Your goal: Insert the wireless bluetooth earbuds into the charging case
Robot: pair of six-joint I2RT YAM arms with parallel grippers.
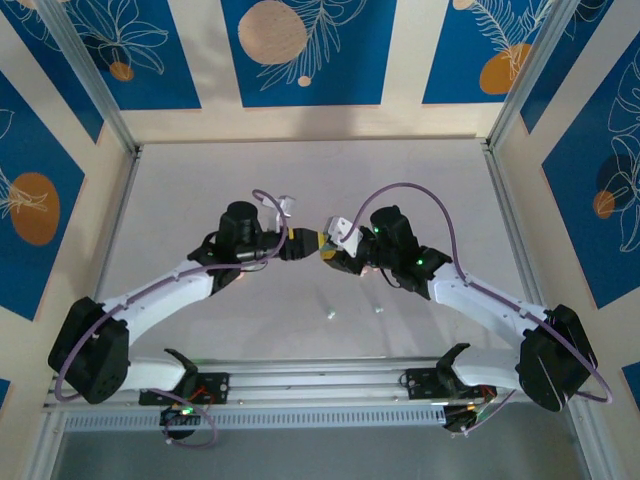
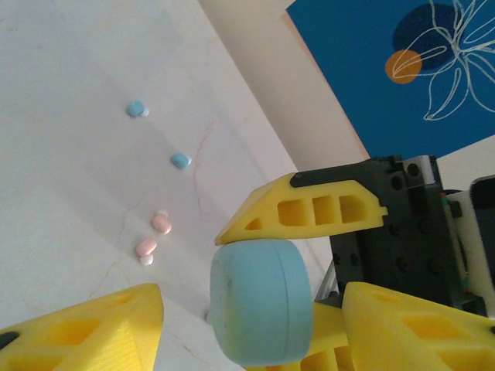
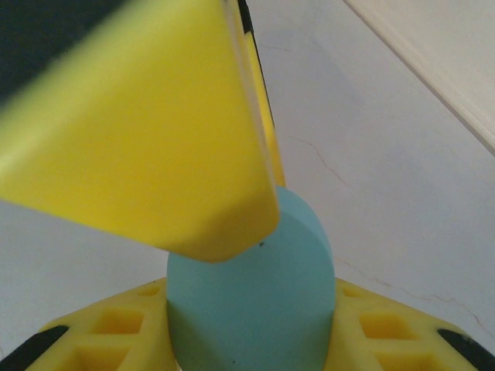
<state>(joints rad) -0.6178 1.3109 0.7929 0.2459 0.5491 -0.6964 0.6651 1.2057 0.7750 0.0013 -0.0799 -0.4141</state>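
- The right gripper [image 3: 251, 297] grips the blue case [image 2: 263, 301], apparently closed.
- The left gripper [image 2: 251, 292] is spread open around it.
- Several earbuds [image 2: 161, 225] lie on the table [image 2: 69, 154], none inserted.

This place is a robot test cell, as in a lab. A left arm [image 1: 170, 285] and a right arm [image 1: 480, 300] are bolted on a metal rail [image 1: 310, 380] at the near edge of a plain white worktop [image 1: 300, 180]. Aluminium posts [image 1: 90, 75] frame the space. Printed wall panels [image 1: 300, 50], blue with flowers and orange discs, close it on three sides. Purple cables [image 1: 420, 195] run along the arms.
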